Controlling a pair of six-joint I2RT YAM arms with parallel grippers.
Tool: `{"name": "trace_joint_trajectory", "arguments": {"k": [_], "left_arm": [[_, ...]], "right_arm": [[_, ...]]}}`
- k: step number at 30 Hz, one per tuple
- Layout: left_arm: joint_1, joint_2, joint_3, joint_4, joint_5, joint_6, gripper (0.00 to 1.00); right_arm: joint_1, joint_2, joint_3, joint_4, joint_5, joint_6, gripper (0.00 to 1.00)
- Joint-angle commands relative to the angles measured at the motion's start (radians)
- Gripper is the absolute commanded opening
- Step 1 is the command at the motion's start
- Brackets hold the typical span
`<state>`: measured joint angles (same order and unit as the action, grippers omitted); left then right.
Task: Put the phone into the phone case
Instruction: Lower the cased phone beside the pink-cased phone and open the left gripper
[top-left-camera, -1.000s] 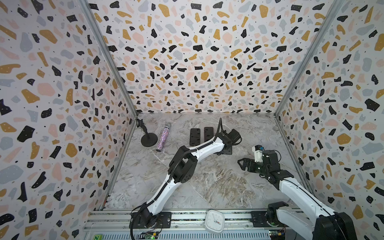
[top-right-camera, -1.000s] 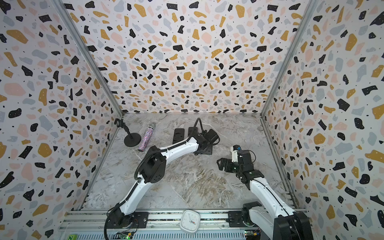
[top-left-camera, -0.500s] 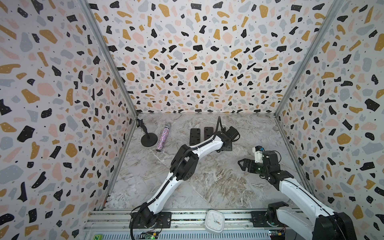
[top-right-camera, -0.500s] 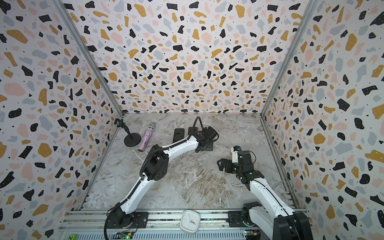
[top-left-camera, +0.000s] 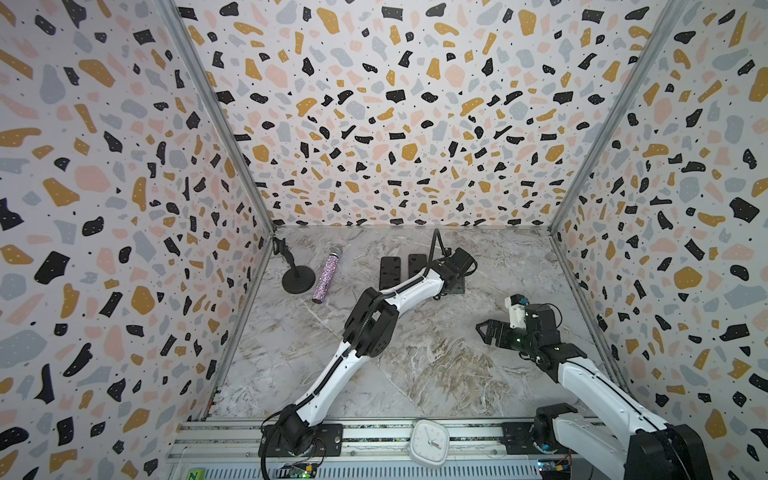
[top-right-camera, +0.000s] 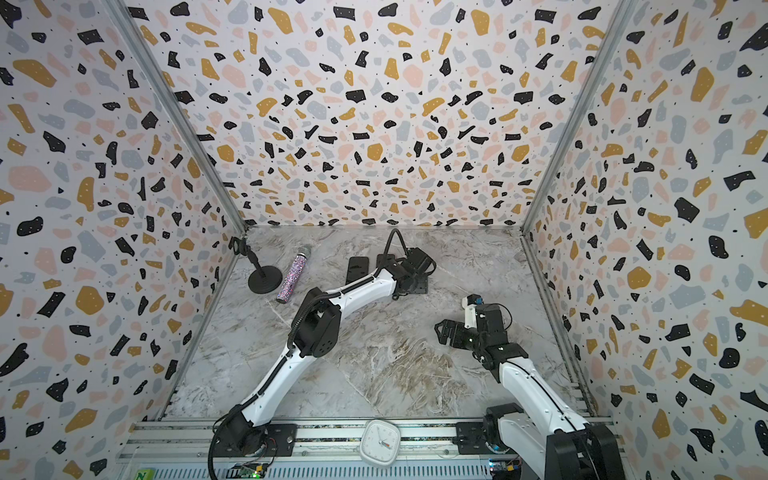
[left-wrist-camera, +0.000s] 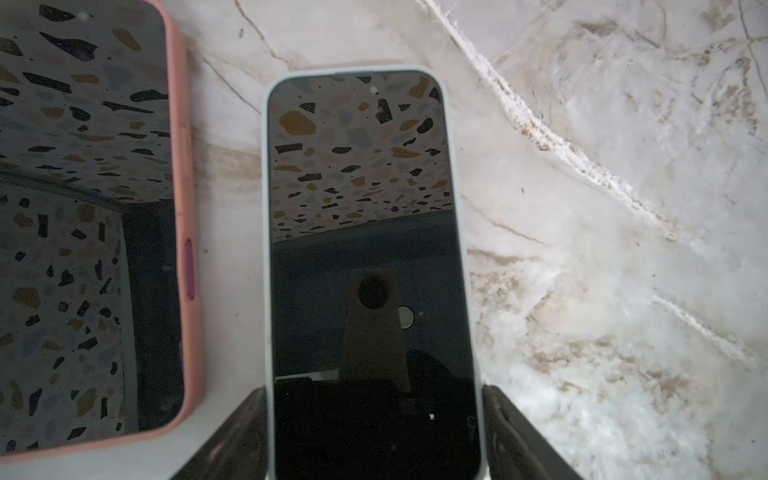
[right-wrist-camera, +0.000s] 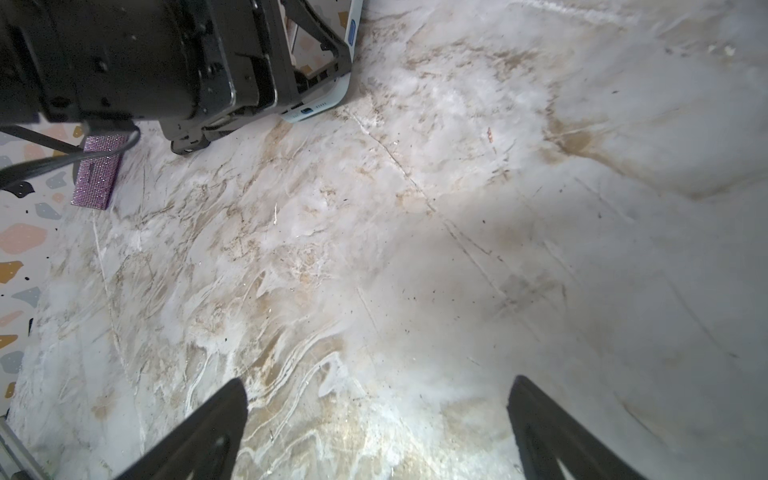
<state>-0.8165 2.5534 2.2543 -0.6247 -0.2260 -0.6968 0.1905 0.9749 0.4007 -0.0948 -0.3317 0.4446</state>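
The phone (left-wrist-camera: 365, 249) rests screen up on the marble tabletop (left-wrist-camera: 602, 249), just beside a pink-cased phone (left-wrist-camera: 83, 208), with a pale blue case (right-wrist-camera: 328, 104) rimming its edges. The left pincer (left-wrist-camera: 374, 392) is clamped on its two long sides at one end. The right pincer (right-wrist-camera: 379, 382) hangs with fingers wide apart over bare tabletop, well apart from the pink-cased phone.
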Motion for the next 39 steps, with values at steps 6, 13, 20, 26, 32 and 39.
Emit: {"name": "trace_joint_trajectory", "arguments": {"k": [6,13,20,26,32,39], "left_arm": [[0.013,0.025,0.055,0.074,-0.019,-0.019,0.5],[0.016,0.041,0.059,0.094,-0.013,-0.027,0.5],[0.019,0.056,0.06,0.111,-0.012,-0.031,0.5],[0.019,0.068,0.066,0.117,-0.014,-0.03,0.5],[0.02,0.079,0.074,0.12,-0.01,-0.03,0.5],[0.022,0.09,0.077,0.12,-0.009,-0.029,0.5]], "right_arm": [[-0.012,-0.015,-0.005,0.012,-0.017,0.002,0.99],[-0.02,-0.009,-0.008,0.02,-0.026,0.0,0.99],[-0.026,-0.005,-0.012,0.025,-0.036,-0.002,0.99],[-0.031,-0.003,-0.013,0.029,-0.044,-0.004,0.99],[-0.037,-0.002,-0.014,0.032,-0.05,-0.005,0.99],[-0.04,-0.002,-0.015,0.032,-0.057,-0.006,0.99]]}}
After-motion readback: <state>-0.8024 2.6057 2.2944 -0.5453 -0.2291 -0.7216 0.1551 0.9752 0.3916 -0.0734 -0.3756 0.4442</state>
